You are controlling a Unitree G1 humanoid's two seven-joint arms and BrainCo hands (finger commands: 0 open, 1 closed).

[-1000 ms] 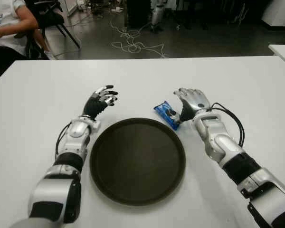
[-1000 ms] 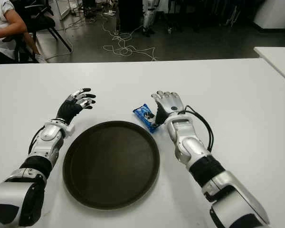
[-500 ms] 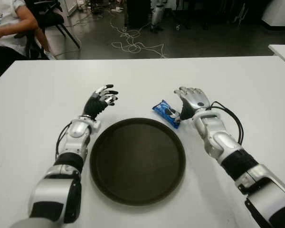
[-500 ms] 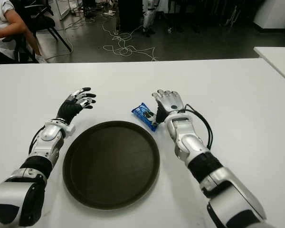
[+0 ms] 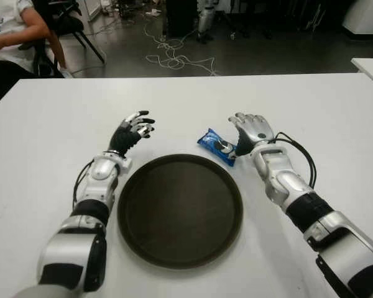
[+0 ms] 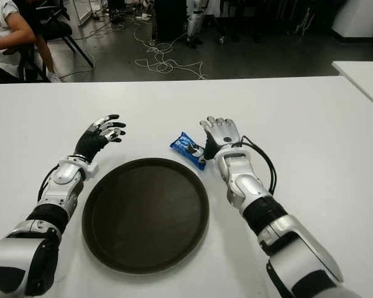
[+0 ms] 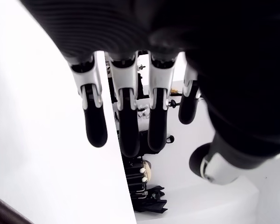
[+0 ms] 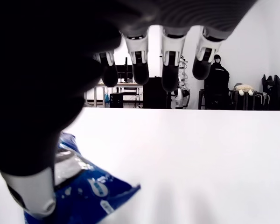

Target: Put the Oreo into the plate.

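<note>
We found the white table (image 5: 43,118) carrying a round dark plate (image 5: 179,210). The blue Oreo packet (image 5: 216,145) lay just beyond its rim, thumb of the unclenched right hand (image 5: 252,130) touching it. Left hand (image 5: 132,132) open, empty.

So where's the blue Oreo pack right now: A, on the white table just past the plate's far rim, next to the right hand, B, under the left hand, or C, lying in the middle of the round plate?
A: the Oreo pack lies on the table beyond the plate rim, against the right hand.
</note>
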